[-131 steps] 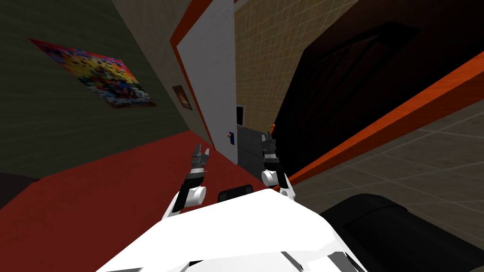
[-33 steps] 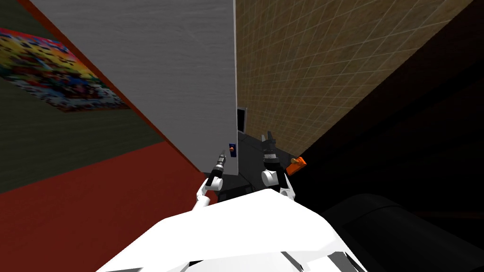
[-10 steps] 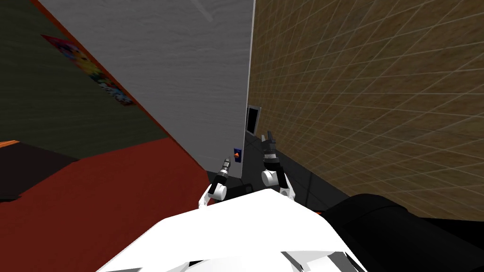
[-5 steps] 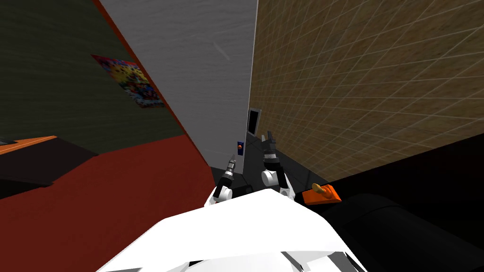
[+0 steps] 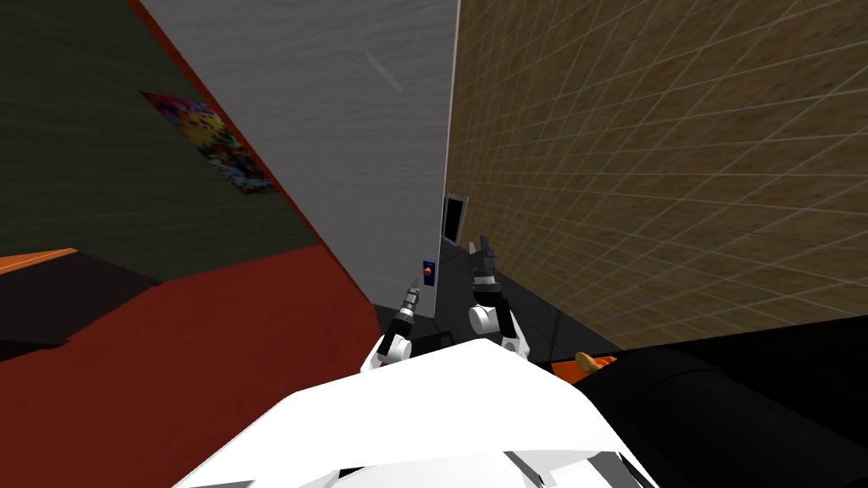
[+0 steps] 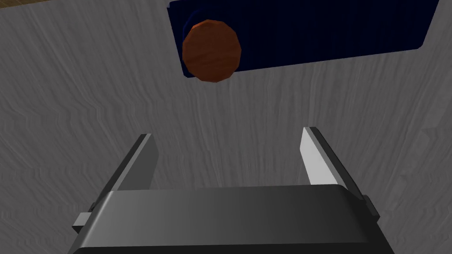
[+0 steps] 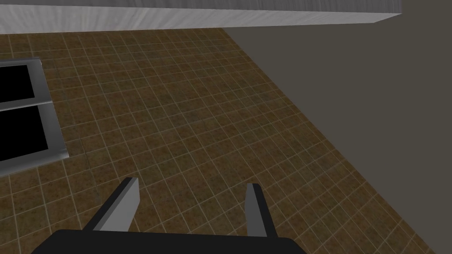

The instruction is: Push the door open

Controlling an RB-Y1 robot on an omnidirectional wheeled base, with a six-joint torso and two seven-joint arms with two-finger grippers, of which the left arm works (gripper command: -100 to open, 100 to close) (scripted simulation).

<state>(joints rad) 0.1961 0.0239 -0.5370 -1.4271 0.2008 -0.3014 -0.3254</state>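
Observation:
The grey door [image 5: 339,127] stands swung away from me, its free edge against the view of the brown tiled wall. An orange round knob [image 5: 429,272] sits on a dark blue plate near that edge. My left gripper [image 5: 413,294] reaches to the door face just short of the knob. In the left wrist view its fingers are open [image 6: 227,133] and point at the grey door surface [image 6: 220,110], with the knob [image 6: 212,50] and blue plate [image 6: 331,31] beyond the tips. Whether the tips touch the door I cannot tell. My right gripper [image 5: 481,246] is open [image 7: 192,183] and holds nothing.
A brown tiled wall [image 5: 661,169] with a grey-framed window [image 5: 454,217] lies past the door's edge. Red floor [image 5: 169,364] spreads on my left below a dark wall with a colourful poster [image 5: 216,152]. An orange object [image 5: 587,361] sits beside a black area [image 5: 763,407].
I have driven up to the door and my left arm has reached out to it. The door has swung wider. In the last half second my view turned slightly.

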